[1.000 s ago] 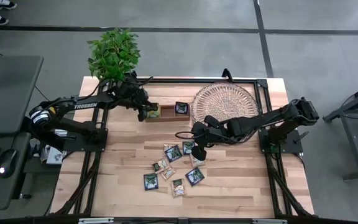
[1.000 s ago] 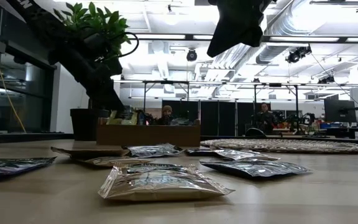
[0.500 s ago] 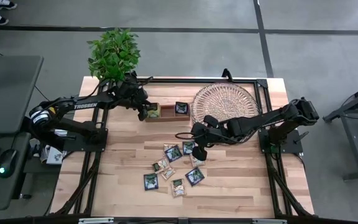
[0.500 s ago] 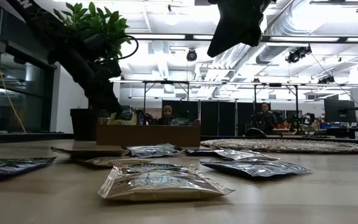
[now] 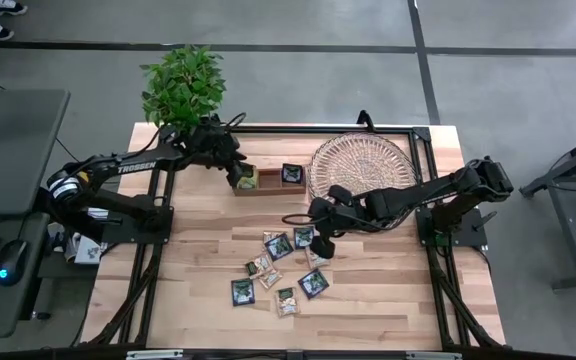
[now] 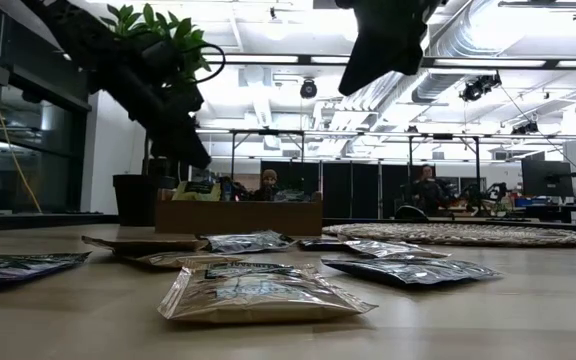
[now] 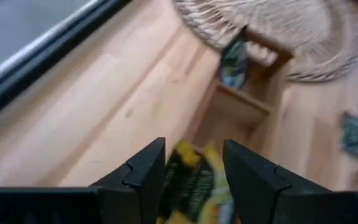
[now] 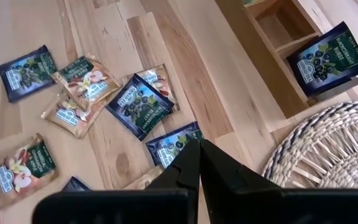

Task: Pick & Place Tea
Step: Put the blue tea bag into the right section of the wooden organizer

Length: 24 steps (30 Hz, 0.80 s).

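Note:
A narrow wooden box (image 5: 268,181) lies at the table's far side. A yellow-green tea sachet (image 5: 247,179) stands in its left compartment, its top showing above the box wall (image 6: 200,187). A dark sachet (image 5: 292,173) leans in the right compartment. My left gripper (image 5: 235,170) hangs open just above the yellow-green sachet (image 7: 197,186), clear of it. Several more sachets (image 5: 280,270), dark, beige and green, lie flat mid-table. My right gripper (image 5: 320,246) hovers shut above them (image 8: 199,146), touching none.
A round wicker tray (image 5: 363,166) sits right of the box at the far right. A potted plant (image 5: 183,85) stands at the far left corner behind my left arm. Bare wood lies toward the near edge and the left side.
My left gripper has risen from the box's left compartment and rolled a little. The yellow-green sachet has stayed in the compartment. My right gripper has kept still.

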Each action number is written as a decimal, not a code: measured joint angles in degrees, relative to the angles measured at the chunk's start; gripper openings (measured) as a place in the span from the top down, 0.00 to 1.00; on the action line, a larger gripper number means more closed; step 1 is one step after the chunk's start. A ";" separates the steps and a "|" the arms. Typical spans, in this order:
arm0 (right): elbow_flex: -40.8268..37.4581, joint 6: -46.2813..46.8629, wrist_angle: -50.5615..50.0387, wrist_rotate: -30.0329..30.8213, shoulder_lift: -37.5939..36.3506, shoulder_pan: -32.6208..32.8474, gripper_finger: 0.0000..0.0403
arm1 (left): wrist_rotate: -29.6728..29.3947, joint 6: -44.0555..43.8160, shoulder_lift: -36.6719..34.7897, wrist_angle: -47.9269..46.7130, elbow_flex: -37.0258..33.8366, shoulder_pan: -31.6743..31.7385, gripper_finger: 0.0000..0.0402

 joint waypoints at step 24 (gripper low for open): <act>0.02 2.57 1.33 -9.46 5.97 -2.91 0.99 | -12.97 -27.11 0.00 0.47 0.10 -36.91 0.61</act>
